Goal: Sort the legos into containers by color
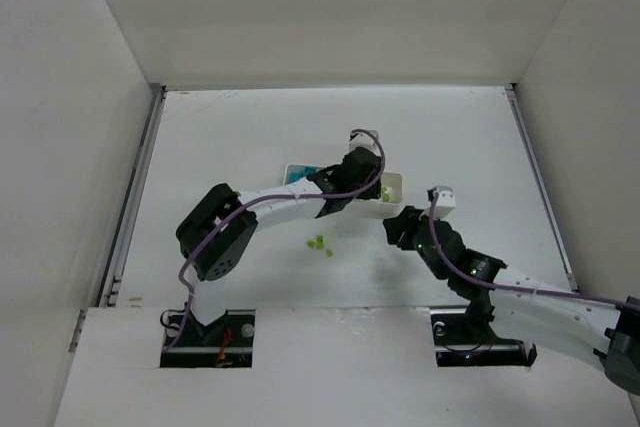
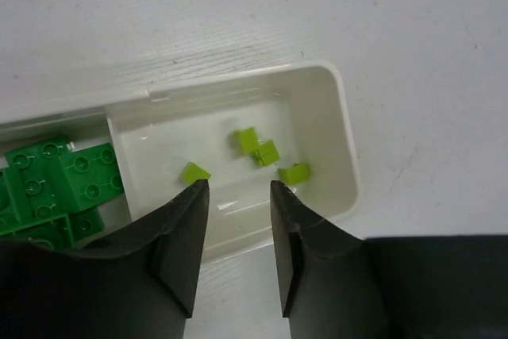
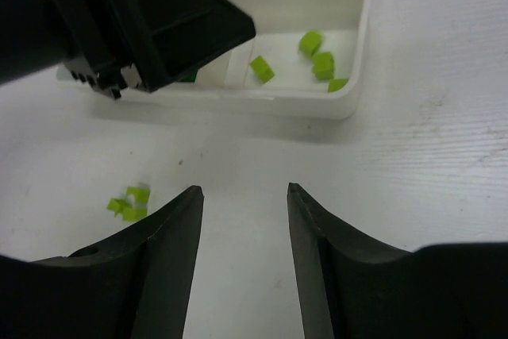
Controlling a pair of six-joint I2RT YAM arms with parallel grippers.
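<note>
- Left claw (image 2: 236, 192): open, nothing between its fingers. It hangs over the near wall of the tray (image 2: 347, 148), at the right end compartment.
- Right end compartment: four yellow-green legos (image 2: 266, 152) lie on its floor. Two are close together in the middle, one is near the right wall, and one is just past the left fingertip in the left wrist view. I can't tell whether that last one touches the finger.
- Left compartment: dark green legos (image 2: 55, 188) piled together, studs up, cut off by the edge of the left wrist view.
- Left compartment: the same green legos (image 1: 300, 175) look bluish in the top view. They are mostly hidden by the left arm, so I can't count them.
- Right claw (image 3: 244, 196): open and holding nothing, with bare counter (image 1: 250, 137) between its fingers. It is low, on the near side of the tray's right end and apart from the tray.
- Loose yellow-green legos (image 3: 129, 204): a small cluster on the counter in front of the tray. They are outside every compartment, to the left of the right claw and not touching it. It looks like about three pieces, too small for an exact count.
- In the right wrist view the left claw's black body sits above the tray and blocks most of the left compartment.
</note>
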